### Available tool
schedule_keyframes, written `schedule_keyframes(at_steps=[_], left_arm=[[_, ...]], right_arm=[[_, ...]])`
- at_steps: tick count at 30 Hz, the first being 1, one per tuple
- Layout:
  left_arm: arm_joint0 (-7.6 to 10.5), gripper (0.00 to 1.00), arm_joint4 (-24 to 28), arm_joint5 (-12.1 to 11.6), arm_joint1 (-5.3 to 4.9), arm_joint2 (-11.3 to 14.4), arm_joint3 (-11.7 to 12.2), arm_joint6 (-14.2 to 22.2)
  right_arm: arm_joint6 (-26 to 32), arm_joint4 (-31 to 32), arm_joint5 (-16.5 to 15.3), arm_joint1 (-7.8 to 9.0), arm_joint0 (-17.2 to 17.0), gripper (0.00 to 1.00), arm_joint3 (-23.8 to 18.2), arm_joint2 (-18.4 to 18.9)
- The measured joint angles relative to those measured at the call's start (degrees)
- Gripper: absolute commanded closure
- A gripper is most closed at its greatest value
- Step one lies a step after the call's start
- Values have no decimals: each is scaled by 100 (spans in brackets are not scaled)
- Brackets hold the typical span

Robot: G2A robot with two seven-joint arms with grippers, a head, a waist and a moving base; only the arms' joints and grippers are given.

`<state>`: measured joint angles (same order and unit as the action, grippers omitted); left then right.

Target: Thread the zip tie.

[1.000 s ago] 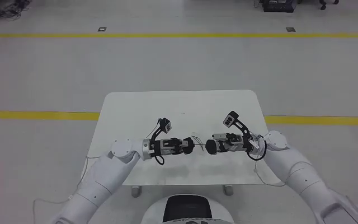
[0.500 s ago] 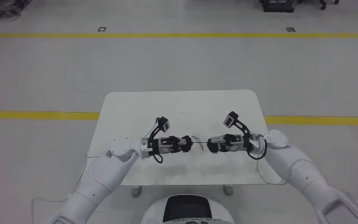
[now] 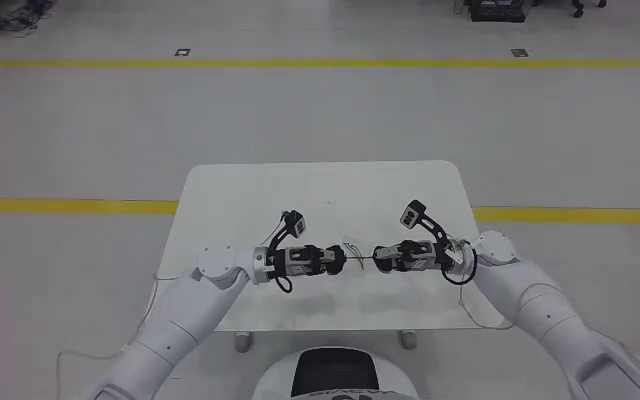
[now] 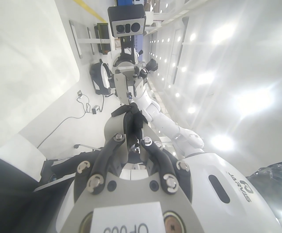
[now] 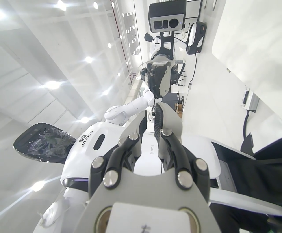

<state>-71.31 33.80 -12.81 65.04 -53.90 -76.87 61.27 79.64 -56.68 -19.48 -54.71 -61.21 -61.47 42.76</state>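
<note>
The left gripper (image 3: 341,261) pinches the zip tie (image 5: 157,99) above the table (image 3: 230,200), nearly tip to tip with the right gripper (image 3: 378,259), whose jaw state cannot be told; threading appears underway, needing fine alignment next.

The table (image 3: 220,200) is plain white, without pattern. The floor (image 3: 300,110) around it is pale grey, crossed by two yellow lines (image 3: 100,63). The zip tie (image 4: 119,111) is black; from the top it reads as a thin dark strand (image 3: 360,262). The left gripper (image 4: 132,114) has light grey fingers (image 4: 114,125) lined with black ribbed pads, black linkage bars and bright silver bolts. The right gripper (image 5: 154,110) wears the same grey, black and silver. The left arm (image 3: 190,310) and the right arm (image 3: 530,300) are glossy white. The wrist camera (image 4: 126,21) is black with a grey face.
</note>
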Motion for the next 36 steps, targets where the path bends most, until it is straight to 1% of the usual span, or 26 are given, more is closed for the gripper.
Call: schedule_keyframes(at_steps=[22, 30, 36], left_arm=[[22, 100, 39, -17, -55, 92, -11, -18], [36, 100, 57, -26, -67, 130, -10, -41], [35, 100, 52, -38, -78, 158, -24, -67]], right_arm=[[0, 231, 0, -52, -17, 90, 22, 45], [0, 265, 0, -46, -56, 100, -13, 91], [0, 292, 0, -42, -75, 100, -25, 110]])
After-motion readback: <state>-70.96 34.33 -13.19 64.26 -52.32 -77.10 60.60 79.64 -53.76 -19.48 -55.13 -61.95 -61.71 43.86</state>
